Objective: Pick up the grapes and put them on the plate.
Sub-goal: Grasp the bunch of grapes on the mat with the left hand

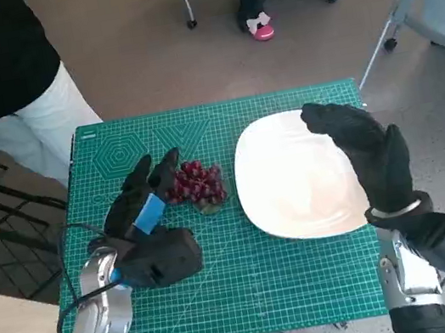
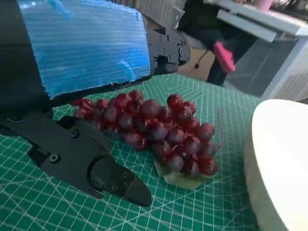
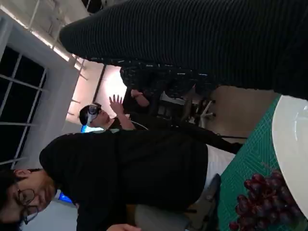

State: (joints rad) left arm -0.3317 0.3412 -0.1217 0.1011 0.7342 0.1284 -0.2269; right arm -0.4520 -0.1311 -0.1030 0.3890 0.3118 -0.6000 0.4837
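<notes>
Left hand [image 1: 148, 223]: I see its fingers spread, grasping nothing.
Red grapes [image 1: 197, 182]: just past those fingertips, on the green mat [image 1: 253, 290].
Right hand [image 1: 366, 150]: released, fingers apart above the white plate [image 1: 298, 205].

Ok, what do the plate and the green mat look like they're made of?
The plate looks like glazed ceramic or melamine: plain white, smooth, with a soft sheen and a thick rounded rim; which one, I can't tell. The mat looks like a matte rubbery cutting mat, printed with pale grid lines.
</notes>
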